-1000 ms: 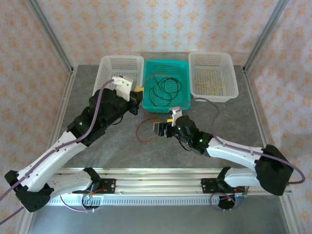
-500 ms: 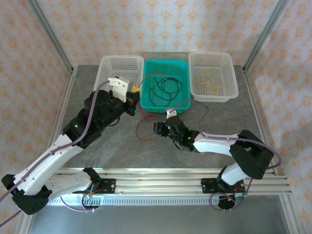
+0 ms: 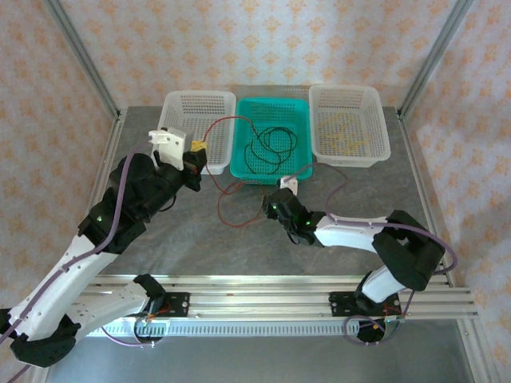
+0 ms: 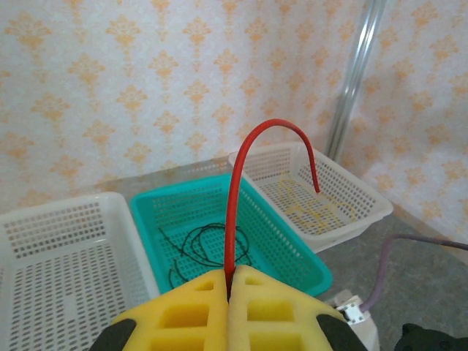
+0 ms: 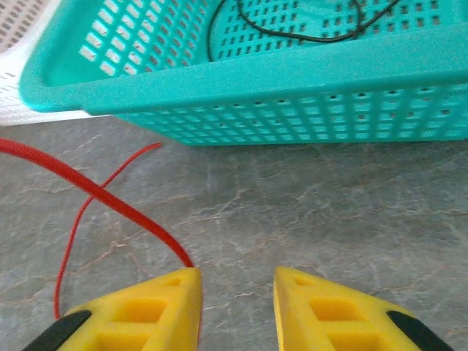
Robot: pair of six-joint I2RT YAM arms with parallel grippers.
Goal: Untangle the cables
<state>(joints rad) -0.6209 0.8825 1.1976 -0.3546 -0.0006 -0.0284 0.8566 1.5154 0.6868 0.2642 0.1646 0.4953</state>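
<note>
Red cable (image 4: pixel 232 197) clamped in left pincer (image 4: pixel 229 273); right pincer (image 5: pixel 235 284) apart; two white baskets (image 3: pixel 200 95) (image 3: pixel 345 88), one teal basket (image 3: pixel 271 100).

A red cable (image 4: pixel 231 219), black cables (image 3: pixel 267 148) in the teal basket (image 5: pixel 314 110), yellow cables (image 3: pixel 347 132) in a white basket (image 3: pixel 351 159). The bench (image 3: pixel 200 239) is grey and marbled, the wallpaper (image 3: pixel 263 40) cream with orange motifs.

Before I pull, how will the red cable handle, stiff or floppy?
Probably semi-stiff: the red cable stands in an arch above the jaws of the left gripper. Likely light and springy; it lies in loose loops on the table.
</note>
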